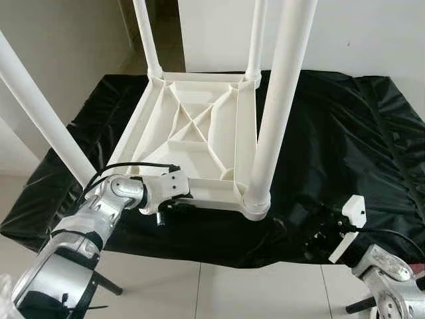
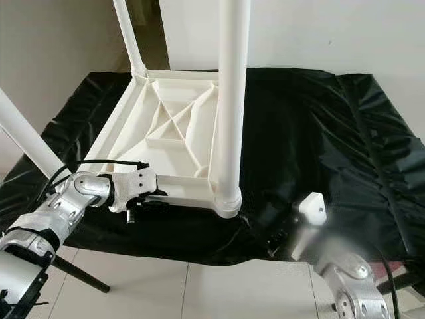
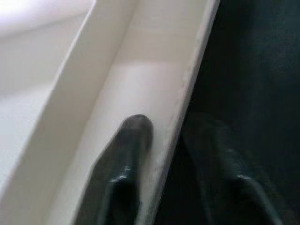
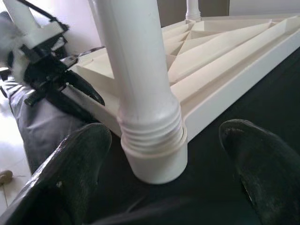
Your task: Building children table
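A white plastic children's table lies upside down on a black cloth, its legs pointing up. The near-right leg stands in its corner socket. My left gripper is at the table's near rim. One finger sits inside the rim and the other outside, closed on the rim wall. My right gripper is open, low over the cloth just in front of that corner. Its two fingers stand on either side of the socket without touching it.
The near-left leg slants up past my left arm, and two far legs rise at the back corners. The cloth-covered surface ends just before me, above a white tiled floor. A pale wall stands behind.
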Available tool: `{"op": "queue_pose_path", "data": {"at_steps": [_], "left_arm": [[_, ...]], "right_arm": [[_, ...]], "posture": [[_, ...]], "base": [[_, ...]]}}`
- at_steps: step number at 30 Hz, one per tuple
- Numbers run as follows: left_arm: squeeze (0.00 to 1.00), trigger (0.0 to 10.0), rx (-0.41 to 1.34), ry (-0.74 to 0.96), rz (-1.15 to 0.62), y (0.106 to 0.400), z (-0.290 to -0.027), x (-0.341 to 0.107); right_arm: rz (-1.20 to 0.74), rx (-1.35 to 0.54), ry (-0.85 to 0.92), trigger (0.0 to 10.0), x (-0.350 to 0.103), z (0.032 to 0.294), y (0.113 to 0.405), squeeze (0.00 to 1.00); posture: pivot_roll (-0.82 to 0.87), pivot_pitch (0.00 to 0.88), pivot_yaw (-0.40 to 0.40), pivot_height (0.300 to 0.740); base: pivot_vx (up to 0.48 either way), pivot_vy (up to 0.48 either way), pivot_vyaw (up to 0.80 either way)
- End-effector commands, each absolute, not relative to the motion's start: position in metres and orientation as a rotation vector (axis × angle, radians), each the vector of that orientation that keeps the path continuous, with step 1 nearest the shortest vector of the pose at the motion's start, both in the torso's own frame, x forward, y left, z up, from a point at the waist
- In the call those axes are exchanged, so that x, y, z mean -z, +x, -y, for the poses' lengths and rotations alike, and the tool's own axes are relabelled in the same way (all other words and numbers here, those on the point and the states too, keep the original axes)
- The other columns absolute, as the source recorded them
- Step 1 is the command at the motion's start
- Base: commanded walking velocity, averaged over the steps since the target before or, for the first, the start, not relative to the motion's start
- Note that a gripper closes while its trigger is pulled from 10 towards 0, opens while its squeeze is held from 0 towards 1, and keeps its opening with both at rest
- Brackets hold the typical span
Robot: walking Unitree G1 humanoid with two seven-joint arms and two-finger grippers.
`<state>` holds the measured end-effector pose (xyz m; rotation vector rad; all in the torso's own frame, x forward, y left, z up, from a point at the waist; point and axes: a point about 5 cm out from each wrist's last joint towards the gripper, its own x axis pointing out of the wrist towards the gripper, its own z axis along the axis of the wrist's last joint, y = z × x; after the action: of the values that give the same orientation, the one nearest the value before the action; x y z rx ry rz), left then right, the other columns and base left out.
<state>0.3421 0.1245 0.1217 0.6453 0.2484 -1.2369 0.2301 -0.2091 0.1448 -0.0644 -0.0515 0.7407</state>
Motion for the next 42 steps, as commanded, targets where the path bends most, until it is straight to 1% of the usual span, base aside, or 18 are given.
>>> {"op": "queue_pose_path", "data": {"at_steps": [1,4,5,6,12,14,17,18,19,20,22,24,25,28,34,39,41,42], "left_arm": [[1.0,10.0,1.202,0.628,-0.306,0.336,-0.127,-0.105],[1.0,10.0,1.206,0.633,-0.293,0.335,-0.125,-0.106],[0.36,10.0,1.208,0.637,-0.274,0.334,-0.122,-0.106],[0.0,10.0,1.22,0.635,-0.239,0.331,-0.118,-0.109],[0.0,10.0,1.232,0.599,-0.187,0.328,-0.112,-0.116],[0.0,10.0,1.206,0.519,-0.119,0.327,-0.108,-0.131],[0.0,10.0,1.19,0.474,-0.109,0.326,-0.107,-0.136],[0.0,10.0,1.181,0.436,-0.101,0.325,-0.105,-0.14],[0.0,10.0,1.171,0.362,-0.058,0.322,-0.102,-0.152],[0.0,10.0,1.171,0.362,-0.058,0.322,-0.102,-0.152],[0.0,10.0,1.164,0.248,0.025,0.317,-0.097,-0.174],[0.0,10.0,1.154,0.224,0.055,0.313,-0.095,-0.184],[0.0,10.0,1.143,0.239,0.058,0.308,-0.095,-0.183],[0.0,10.0,1.135,0.24,0.043,0.306,-0.095,-0.182],[0.0,10.0,1.087,0.187,0.023,0.296,-0.089,-0.181],[0.0,10.0,1.038,0.128,0.016,0.287,-0.08,-0.181],[0.0,10.0,1.013,0.092,0.02,0.281,-0.072,-0.18],[0.0,10.0,1.013,0.092,0.02,0.281,-0.072,-0.18]], "right_arm": [[0.057,-0.741,-0.066,10.0,-0.144,0.207,0.231,0.0],[0.059,-0.738,-0.068,10.0,-0.144,0.207,0.232,0.0],[0.063,-0.728,-0.057,10.0,-0.144,0.208,0.233,0.0],[0.066,-0.722,-0.055,10.0,-0.145,0.208,0.233,0.0],[0.072,-0.711,-0.051,10.0,-0.146,0.208,0.234,0.0],[0.092,-0.698,-0.049,10.0,-0.148,0.204,0.239,0.0],[0.099,-0.698,-0.049,10.0,-0.149,0.201,0.241,0.0],[0.106,-0.7,-0.051,10.0,-0.15,0.199,0.243,0.0],[0.109,-0.716,-0.048,10.0,-0.15,0.195,0.247,0.0],[0.109,-0.716,-0.048,10.0,-0.15,0.195,0.247,0.0],[0.113,-0.749,-0.04,10.0,-0.151,0.189,0.252,0.0],[0.113,-0.772,-0.046,10.0,-0.151,0.185,0.258,0.0],[0.107,-0.8,-0.05,10.0,-0.152,0.182,0.263,0.0],[0.106,-0.814,-0.051,10.0,-0.152,0.18,0.265,0.0],[0.105,-0.831,-0.069,10.0,-0.154,0.177,0.276,0.0],[0.112,-0.78,-0.085,10.0,-0.155,0.179,0.291,0.0],[0.114,-0.712,-0.096,10.0,-0.157,0.187,0.301,0.0],[0.114,-0.712,-0.096,10.0,-0.157,0.187,0.301,0.0]], "posture": [[-0.05,0.1,0.08,0.74],[-0.05,0.1,0.08,0.74],[-0.05,0.101,0.081,0.74],[-0.05,0.102,0.083,0.74],[-0.05,0.102,0.086,0.74],[-0.06,0.1,0.091,0.74],[-0.06,0.1,0.092,0.74],[-0.06,0.1,0.088,0.74],[-0.05,0.098,0.08,0.74],[-0.05,0.098,0.08,0.74],[-0.04,0.096,0.066,0.74],[-0.02,0.092,0.048,0.74],[-0.02,0.091,0.036,0.74],[-0.02,0.091,0.036,0.74],[0.0,0.088,0.012,0.74],[0.0,0.084,0.007,0.74],[0.0,0.082,0.005,0.74],[0.0,0.082,0.005,0.74]], "base": [[0.0,0.0,0.0],[0.0,0.0,0.0],[0.0,0.0,0.0],[0.0,0.0,0.0],[0.0,0.0,0.0],[0.0,0.0,0.0],[0.0,0.0,0.0],[0.0,0.0,0.0],[0.0,0.0,0.0],[0.0,0.0,0.0],[0.0,0.0,0.0],[0.0,0.0,0.0],[0.0,0.0,0.0],[0.0,0.0,0.0],[0.0,0.0,0.0],[0.0,0.0,0.0],[0.0,0.0,0.0],[0.0,0.0,0.0]]}}
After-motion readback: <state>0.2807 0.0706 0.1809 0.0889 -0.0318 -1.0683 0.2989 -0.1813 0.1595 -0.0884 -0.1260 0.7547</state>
